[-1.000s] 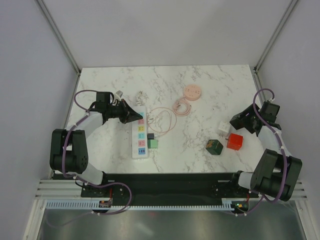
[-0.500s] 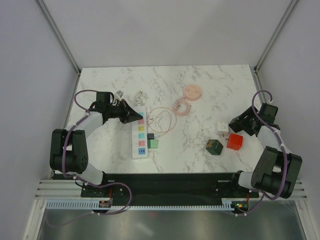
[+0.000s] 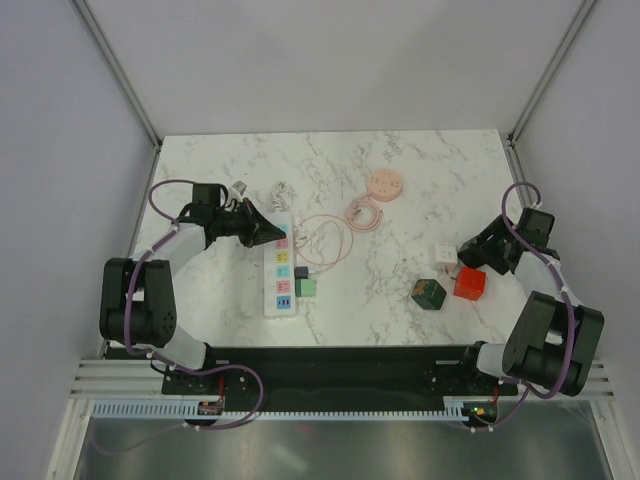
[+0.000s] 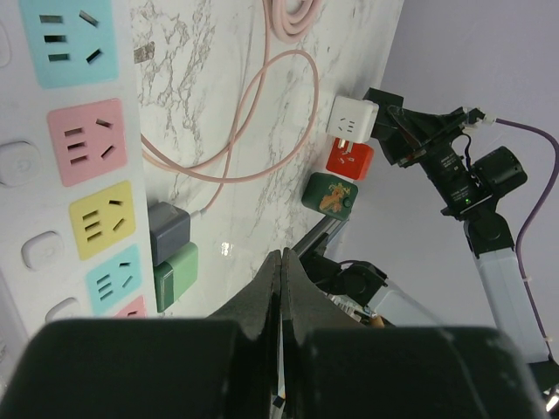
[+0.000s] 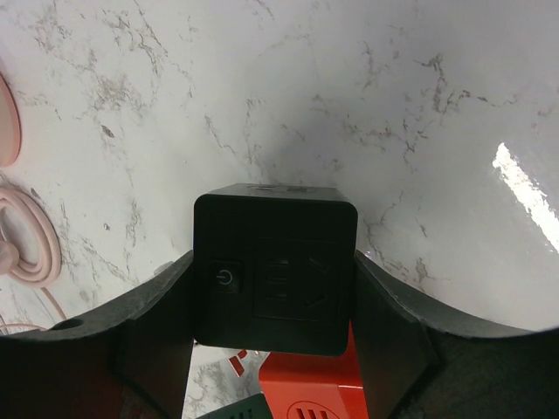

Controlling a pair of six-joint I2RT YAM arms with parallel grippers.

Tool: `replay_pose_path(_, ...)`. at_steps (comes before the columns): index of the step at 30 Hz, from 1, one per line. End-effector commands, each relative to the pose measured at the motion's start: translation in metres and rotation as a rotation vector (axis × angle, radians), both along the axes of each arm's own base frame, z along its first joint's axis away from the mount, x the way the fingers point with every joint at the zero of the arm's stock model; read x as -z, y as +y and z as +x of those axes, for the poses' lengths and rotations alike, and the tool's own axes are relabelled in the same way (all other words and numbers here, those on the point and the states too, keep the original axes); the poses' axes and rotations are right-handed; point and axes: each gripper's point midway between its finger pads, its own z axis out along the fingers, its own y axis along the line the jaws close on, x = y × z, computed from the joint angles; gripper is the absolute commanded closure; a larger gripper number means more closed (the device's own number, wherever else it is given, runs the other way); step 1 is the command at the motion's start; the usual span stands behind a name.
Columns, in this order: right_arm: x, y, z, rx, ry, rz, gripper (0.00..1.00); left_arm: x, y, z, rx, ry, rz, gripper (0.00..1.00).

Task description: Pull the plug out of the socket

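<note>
Nearest on the right: a red cube [image 3: 469, 284] beside a green patterned cube [image 3: 428, 292], with a white cube [image 3: 443, 255] just beyond. Right of that, the right gripper [image 3: 472, 252], half spread and clamped on a black cube [image 5: 275, 266]. Left of centre, the socket [image 3: 281, 268], lying lengthwise on the marble table [image 3: 400, 170], with a grey plug [image 4: 168, 229] and a green block [image 4: 175, 272] against its right edge; plugged in or merely beside it, hard to say. Over its far part, the left gripper [image 3: 275, 233], fully closed on nothing. Farthest, a pink cable [image 3: 325, 238] and pink disc [image 3: 384, 184].
</note>
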Motion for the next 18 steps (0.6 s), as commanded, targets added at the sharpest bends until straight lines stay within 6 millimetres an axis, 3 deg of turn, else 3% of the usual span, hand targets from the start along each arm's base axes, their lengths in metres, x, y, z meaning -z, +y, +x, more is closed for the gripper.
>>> replay_pose_path(1, -0.006, -0.003, 0.006, -0.025, -0.024, -0.022, 0.33, -0.005, -0.002, -0.002, 0.040, -0.041, -0.007, 0.98)
replay_pose_path(10, -0.019, -0.007, 0.006, -0.047, -0.034, -0.067, 0.12, -0.003, -0.005, -0.005, 0.051, -0.032, -0.009, 0.98)
replay_pose_path(18, -0.046, -0.019, 0.006, -0.005, -0.031, -0.162, 0.07, -0.003, -0.006, -0.005, 0.050, -0.029, -0.009, 0.98)
